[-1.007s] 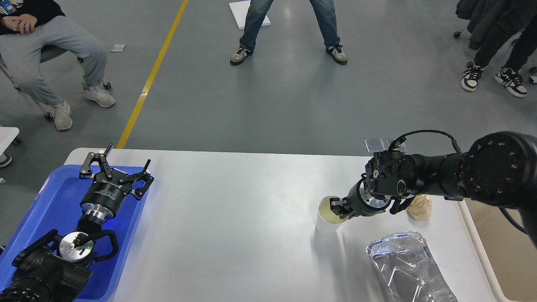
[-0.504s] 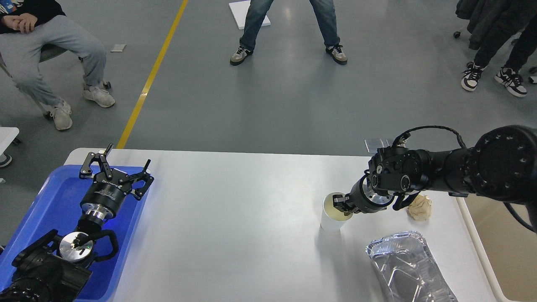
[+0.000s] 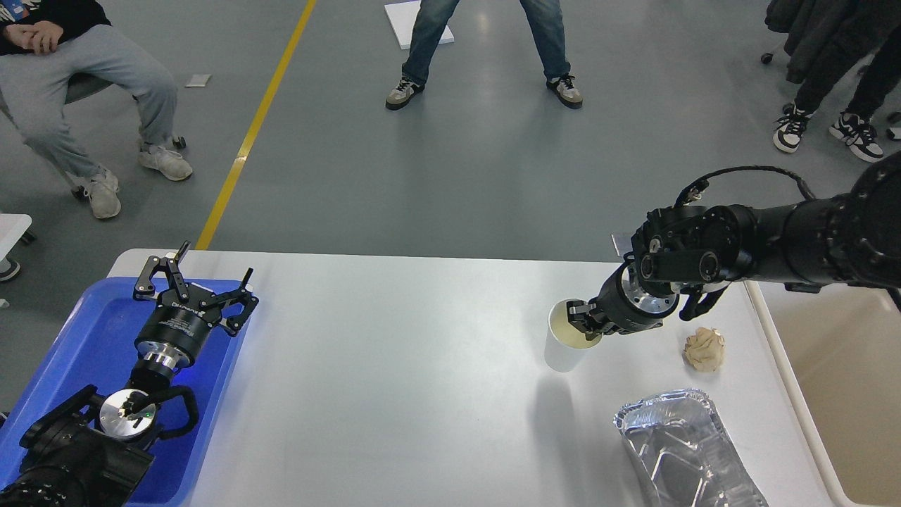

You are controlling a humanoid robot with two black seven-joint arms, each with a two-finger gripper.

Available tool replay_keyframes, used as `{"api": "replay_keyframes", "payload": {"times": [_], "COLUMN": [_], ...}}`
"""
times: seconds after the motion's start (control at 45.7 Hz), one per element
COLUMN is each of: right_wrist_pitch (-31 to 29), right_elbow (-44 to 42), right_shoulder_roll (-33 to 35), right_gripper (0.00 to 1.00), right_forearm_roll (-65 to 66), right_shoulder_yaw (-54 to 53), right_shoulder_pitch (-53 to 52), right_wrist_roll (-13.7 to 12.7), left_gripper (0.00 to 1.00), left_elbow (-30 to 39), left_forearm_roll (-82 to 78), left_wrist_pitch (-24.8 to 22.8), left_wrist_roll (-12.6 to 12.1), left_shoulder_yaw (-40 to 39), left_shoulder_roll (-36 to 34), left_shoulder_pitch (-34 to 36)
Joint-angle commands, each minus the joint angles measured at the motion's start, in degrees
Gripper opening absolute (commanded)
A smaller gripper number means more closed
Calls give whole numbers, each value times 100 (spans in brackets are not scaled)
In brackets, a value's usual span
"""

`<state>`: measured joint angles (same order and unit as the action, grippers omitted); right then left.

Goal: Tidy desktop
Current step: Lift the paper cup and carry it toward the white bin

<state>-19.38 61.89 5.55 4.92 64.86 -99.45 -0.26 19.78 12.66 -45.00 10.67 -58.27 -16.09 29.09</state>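
While the right arm reaches in from the right side, the scene holds these things:

Desk: one desk, white-grey and glossy with rounded corners; it fills the lower middle of the view and is the widest surface.

Cup: one white paper cup, held above the desk on its right half, tilted a little; its shadow lies on the desk below it.

Right tool: one right tool, closed on the rim of the cup, one finger inside the cup and one outside.

Paper ball: one crumpled beige paper ball, lying on the desk to the right of the cup, apart from it.

Foil tray: one silver foil tray, on the near right part of the desk, in front of the paper ball; its near end leaves the view.

Blue tray: one blue plastic tray, at the left end of the desk.

Left tool: one left tool, above the far part of the blue tray, its fingers spread wide and holding nothing.

Bin: one cream bin, just beside the right edge of the desk.

People: three people on the grey floor beyond the desk, one sitting at the left, one standing in the middle, one at the far right; only legs and shoes show for the last two.

Floor line: one yellow line on the floor.
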Motion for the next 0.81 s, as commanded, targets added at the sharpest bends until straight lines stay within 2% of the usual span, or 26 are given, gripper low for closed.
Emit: {"api": "replay_keyframes", "payload": {"times": [0.0,0.307,0.547,0.788], "right_wrist_pitch": [-365,-452,-997,-1252], "right_elbow": [693,1563,1783,1932], "right_shoulder_roll": [218,474,746,948], "right_gripper": [0,0,0,0], "right_forearm_roll": [-132,-141,-141,-141], "right_shoulder_yaw": [141,343,388,467], "right_shoulder_pitch": [-1032,-2447,-3238,-3871], "right_wrist_roll": [0,0,0,0], "left_gripper": [100,100,100,100], "left_elbow": [0,0,0,0], "left_forearm_roll": [0,0,0,0], "left_wrist_pitch": [0,0,0,0], "left_wrist_roll": [-4,-4,-4,-4], "left_shoulder_yaw": [0,0,0,0], "left_shoulder_roll": [1,1,-8,-8], "left_shoulder_pitch": [0,0,0,0]}}
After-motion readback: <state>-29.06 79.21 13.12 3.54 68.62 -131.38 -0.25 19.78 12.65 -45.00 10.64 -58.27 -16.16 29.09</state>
